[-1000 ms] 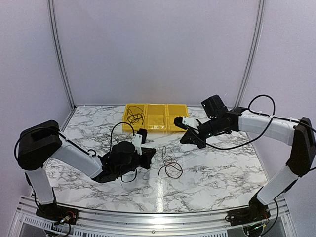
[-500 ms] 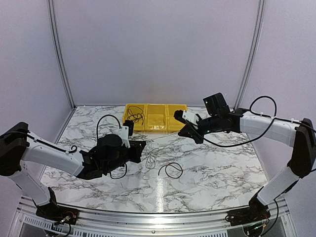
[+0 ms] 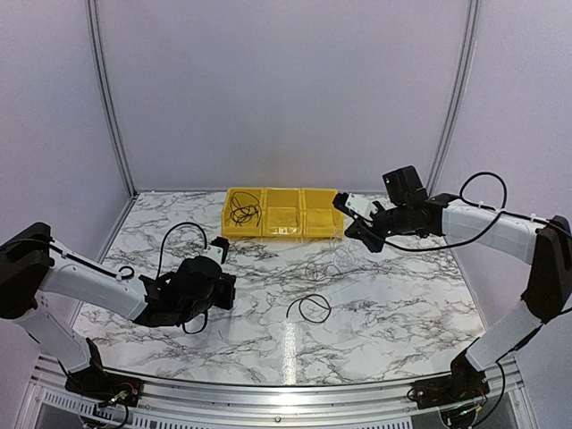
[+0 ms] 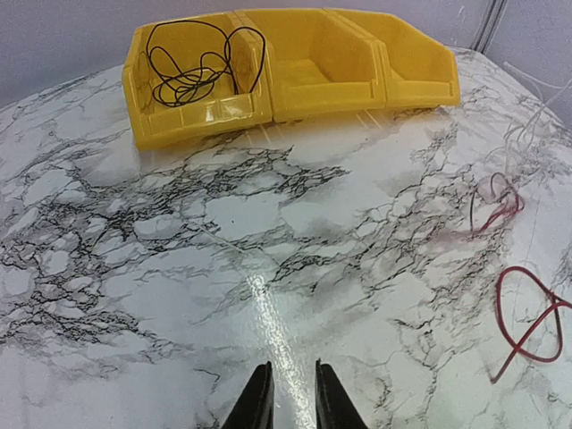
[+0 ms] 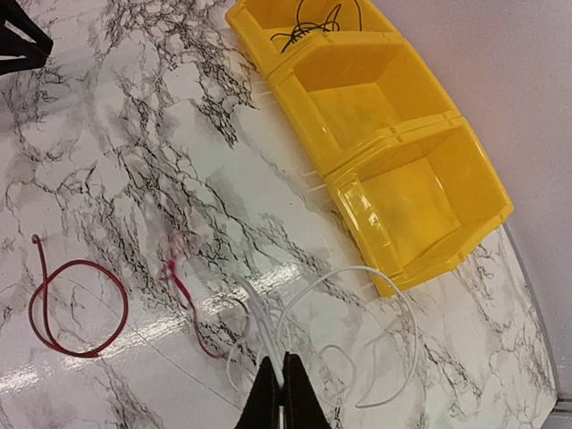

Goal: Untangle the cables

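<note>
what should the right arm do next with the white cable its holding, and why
Probably lift the white cable a little higher and carry it over the nearest yellow bin. The right gripper is shut on it, and its loops lie on the table right beside a short red wire, so raising should pull it free. That bin holds nothing.

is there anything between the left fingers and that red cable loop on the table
Nothing visible. Only bare marble table lies between the left gripper, its fingers slightly apart and empty, and the red cable loop ahead to its right. The pale cable held in the right gripper lies farther off, not in between.
</note>
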